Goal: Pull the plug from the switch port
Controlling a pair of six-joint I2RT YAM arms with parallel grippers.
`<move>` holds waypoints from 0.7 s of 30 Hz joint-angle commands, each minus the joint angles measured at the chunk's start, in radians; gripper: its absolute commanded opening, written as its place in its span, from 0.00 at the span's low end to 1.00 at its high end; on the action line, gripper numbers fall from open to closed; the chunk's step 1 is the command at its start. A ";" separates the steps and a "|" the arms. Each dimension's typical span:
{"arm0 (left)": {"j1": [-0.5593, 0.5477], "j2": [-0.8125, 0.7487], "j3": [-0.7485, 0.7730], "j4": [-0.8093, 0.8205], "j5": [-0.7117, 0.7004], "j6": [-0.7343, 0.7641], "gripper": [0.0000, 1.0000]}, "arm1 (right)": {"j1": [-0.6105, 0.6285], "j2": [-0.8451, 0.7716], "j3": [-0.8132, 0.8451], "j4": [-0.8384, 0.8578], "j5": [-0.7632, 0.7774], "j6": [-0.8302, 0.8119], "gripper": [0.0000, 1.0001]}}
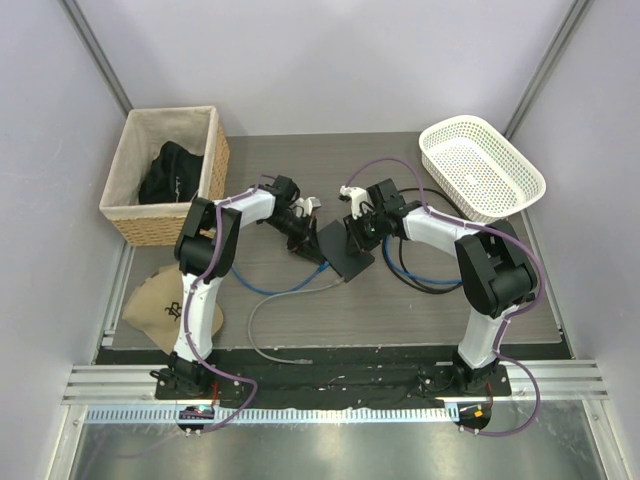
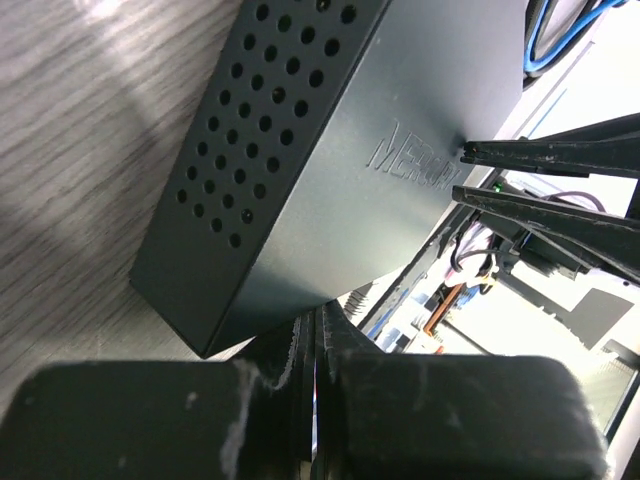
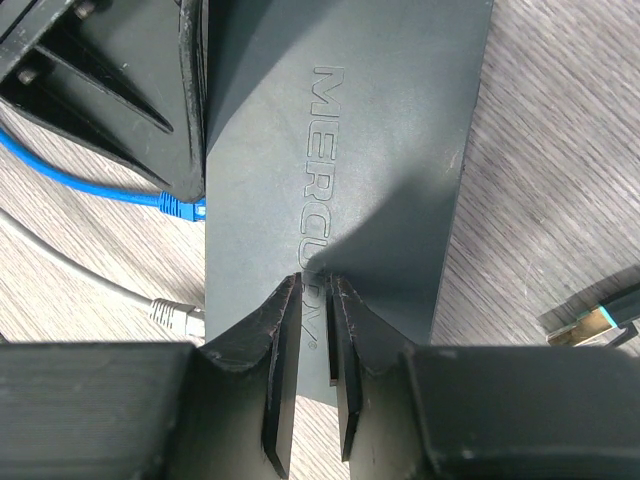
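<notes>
The flat black switch lies mid-table, its vented end facing the left wrist view. A blue plug and a grey plug sit in the switch's long edge; the switch port itself is hidden behind them. My left gripper is by that edge, just beside the blue plug, its jaws shut with nothing visible between them. My right gripper rests its tips on the switch's top face over the embossed lettering, jaws a narrow gap apart, holding nothing.
The blue cable runs off to the left under the left arm, and a grey cable trails toward the near edge. Black cords loop at the right, one with a loose gold-tipped plug. A wicker basket, a white basket and a beige cap stand around.
</notes>
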 commanded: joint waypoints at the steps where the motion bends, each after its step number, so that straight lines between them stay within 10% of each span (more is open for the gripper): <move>1: -0.008 0.042 0.020 0.037 -0.156 0.007 0.00 | 0.000 0.009 -0.020 -0.022 0.035 0.005 0.25; 9: 0.018 -0.001 0.001 0.012 -0.161 0.029 0.00 | 0.000 0.022 -0.006 -0.023 0.040 0.000 0.24; 14: 0.067 -0.066 -0.136 0.169 -0.043 0.006 0.36 | 0.000 0.016 -0.014 -0.022 0.045 -0.001 0.24; 21: 0.053 -0.027 -0.176 0.288 0.016 0.007 0.47 | 0.000 0.031 -0.008 -0.034 0.051 0.003 0.24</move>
